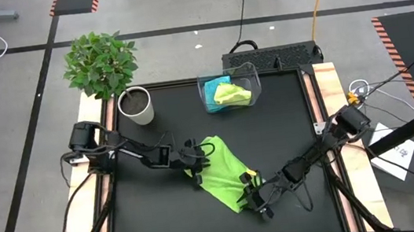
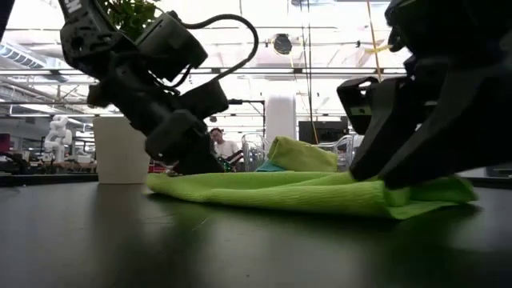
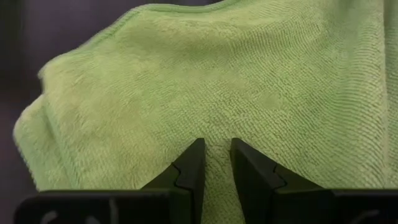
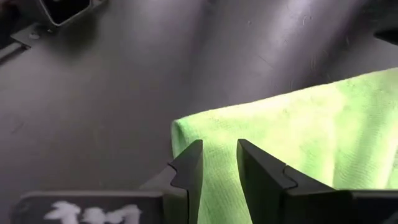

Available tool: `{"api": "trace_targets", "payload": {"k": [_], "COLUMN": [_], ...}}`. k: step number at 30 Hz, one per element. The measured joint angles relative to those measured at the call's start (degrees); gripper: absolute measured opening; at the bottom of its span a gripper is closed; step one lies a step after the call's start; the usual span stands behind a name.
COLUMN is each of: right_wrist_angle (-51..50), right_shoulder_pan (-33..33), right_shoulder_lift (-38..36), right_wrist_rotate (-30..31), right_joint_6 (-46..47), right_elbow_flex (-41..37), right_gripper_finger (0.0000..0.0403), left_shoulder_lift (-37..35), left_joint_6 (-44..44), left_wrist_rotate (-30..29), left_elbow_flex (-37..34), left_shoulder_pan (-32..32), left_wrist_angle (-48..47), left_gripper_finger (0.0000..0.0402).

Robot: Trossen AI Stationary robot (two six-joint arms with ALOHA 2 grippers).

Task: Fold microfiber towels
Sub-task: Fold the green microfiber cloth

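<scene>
Left gripper [image 3: 216, 163] and right gripper [image 4: 219, 163] are each open at opposite edges of the lime-green fuzzy microfiber towel [image 1: 225, 169], lying on the black table [image 1: 287, 122].

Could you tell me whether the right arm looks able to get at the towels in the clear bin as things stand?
Probably not yet: the right gripper is open at the edge of the lime-green towel on the table, as is the left gripper. The clear bin itself is uncovered.
</scene>
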Motion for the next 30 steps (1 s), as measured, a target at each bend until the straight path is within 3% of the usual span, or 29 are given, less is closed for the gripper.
{"api": "trace_targets", "payload": {"k": [16, 22, 30], "right_wrist_angle": [-1.11, -5.7, -6.57], "right_shoulder_pan": [3.57, 3.85, 2.91], "right_shoulder_lift": [2.15, 2.17, 2.17], "right_wrist_rotate": [0.46, 7.51, 8.1], "right_joint_6": [1.46, 2.11, 1.57], "right_elbow_flex": [3.11, 4.11, 4.11], "right_gripper_finger": [0.0089, 0.0089, 0.0089], "left_shoulder_lift": [0.77, 0.86, 0.86], "left_joint_6": [-2.94, -3.0, -3.2], "left_wrist_rotate": [1.3, 2.29, 2.45], "left_elbow_flex": [-0.08, -0.17, -0.19], "left_shoulder_pan": [2.46, 2.82, 2.74], "left_wrist_angle": [1.48, 2.37, 2.5], "left_gripper_finger": [0.0081, 0.0081, 0.0081]}}
